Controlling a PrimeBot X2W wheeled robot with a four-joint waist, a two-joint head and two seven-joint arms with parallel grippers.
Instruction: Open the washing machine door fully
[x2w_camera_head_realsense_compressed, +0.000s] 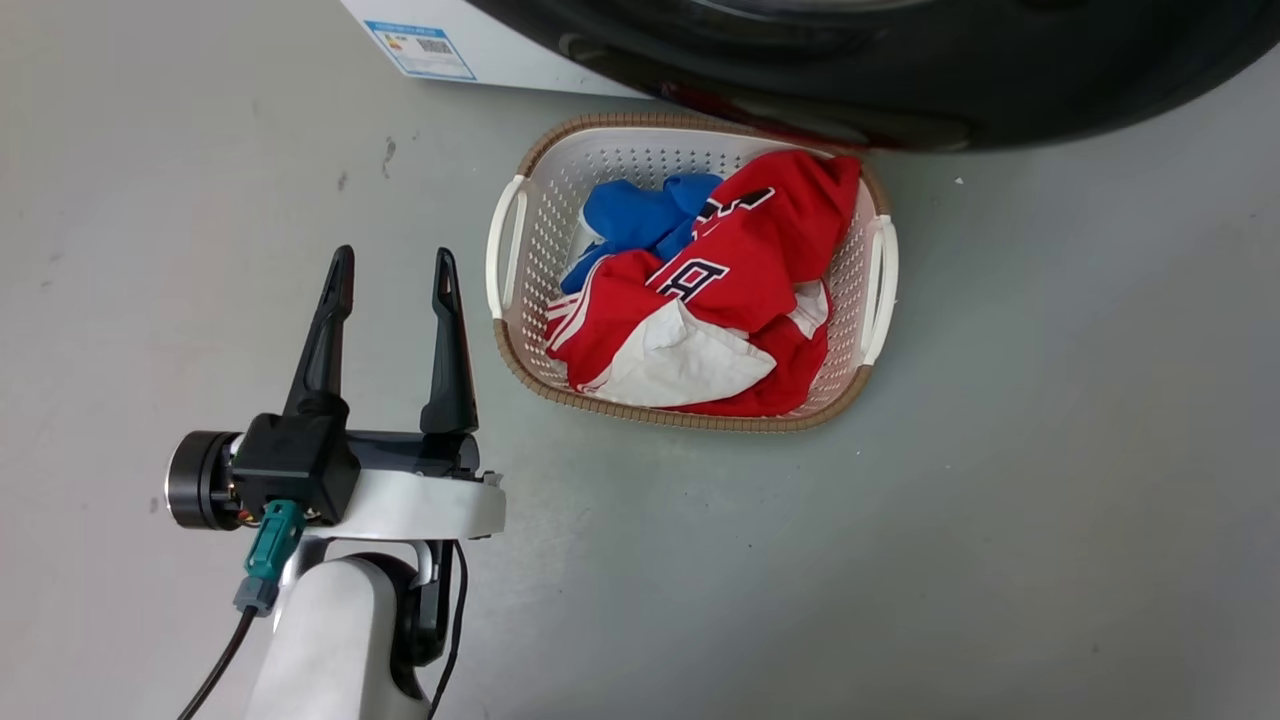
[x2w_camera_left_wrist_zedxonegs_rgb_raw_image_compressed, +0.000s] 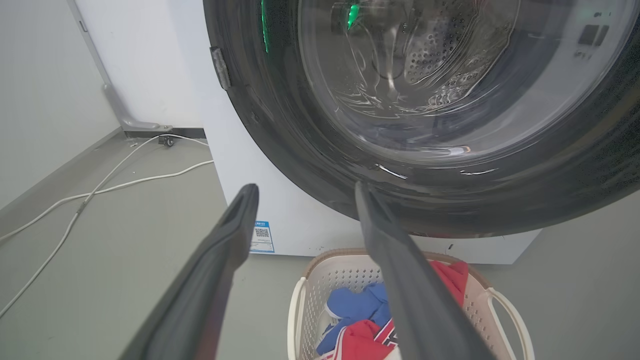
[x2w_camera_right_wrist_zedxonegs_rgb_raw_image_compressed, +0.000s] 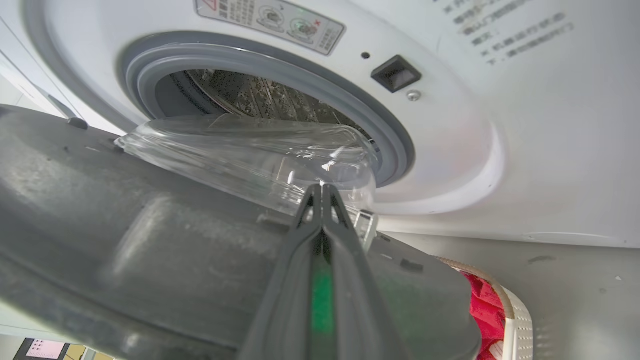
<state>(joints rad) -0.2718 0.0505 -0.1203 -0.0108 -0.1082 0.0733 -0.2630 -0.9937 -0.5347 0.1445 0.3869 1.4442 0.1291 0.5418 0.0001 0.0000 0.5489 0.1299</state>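
Off the white front of the washing machine (x2w_camera_right_wrist_zedxonegs_rgb_raw_image_compressed: 525, 150), swung partway out and judged not yet fully open: the washing machine door (x2w_camera_left_wrist_zedxonegs_rgb_raw_image_compressed: 450, 210), black rim around a clear glass bowl, steel drum and grey gasket bared behind it. At the machine's foot, a laundry basket (x2w_camera_head_realsense_compressed: 508, 240) of red, white and blue clothes, probably parked there for loading. Between machine and door, over the door's grey inner face, the right hand (x2w_camera_right_wrist_zedxonegs_rgb_raw_image_compressed: 321, 192), fingers pressed together on nothing visible, likely placed to push the door wider; contact hard to confirm. Out in front of the machine's labelled corner, the left hand (x2w_camera_head_realsense_compressed: 393, 256), spread wide, empty, seemingly kept clear of the swing. Low on the machine's front, a small blue label (x2w_camera_left_wrist_zedxonegs_rgb_raw_image_compressed: 262, 236) with a QR code; above the drum mouth, a warning sticker (x2w_camera_right_wrist_zedxonegs_rgb_raw_image_compressed: 270, 20); print on both too small to read.
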